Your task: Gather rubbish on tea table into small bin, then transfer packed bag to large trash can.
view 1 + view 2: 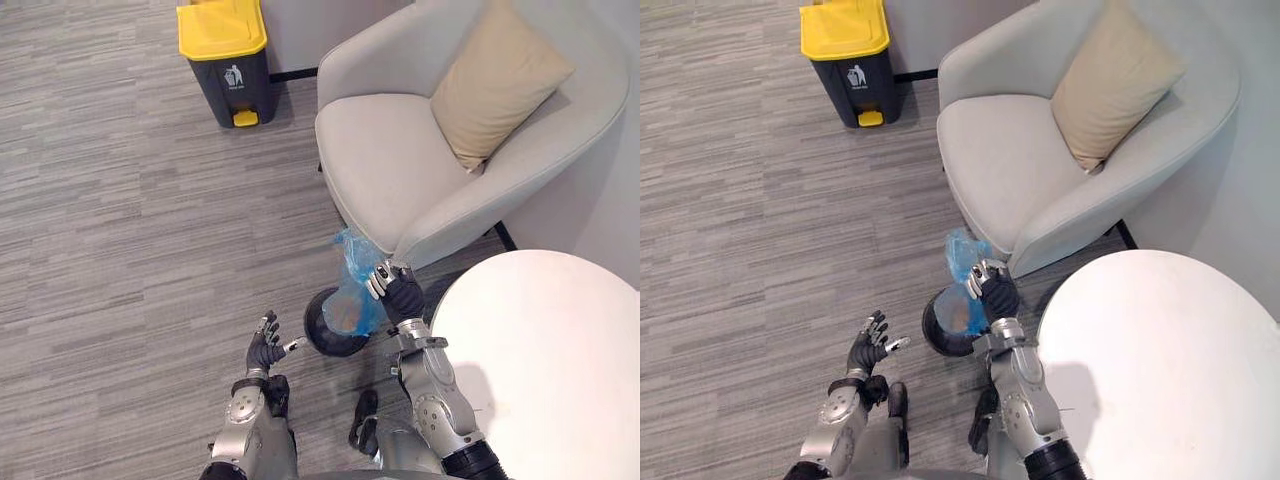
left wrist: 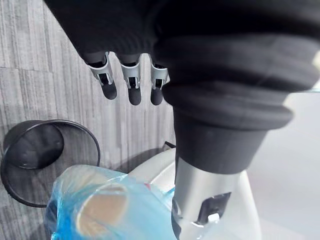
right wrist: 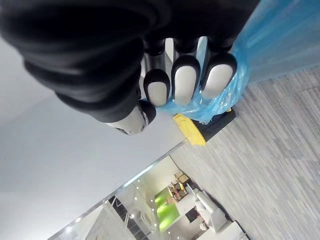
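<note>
The bag (image 1: 352,282) is pinched at its top by the right robot hand (image 1: 402,293), just by the bin (image 1: 320,335) on the floor (image 1: 120,250). The left robot hand (image 1: 266,348) is held spread.

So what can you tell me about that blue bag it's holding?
The blue bag is thin, see-through, crinkly plastic. Its gathered top is clenched in the right hand, whose fingers curl round it. The filled bottom hangs down, bulging round something tan inside, just over the small black bin on the floor beside the armchair. The left hand is open and apart from it.
</note>
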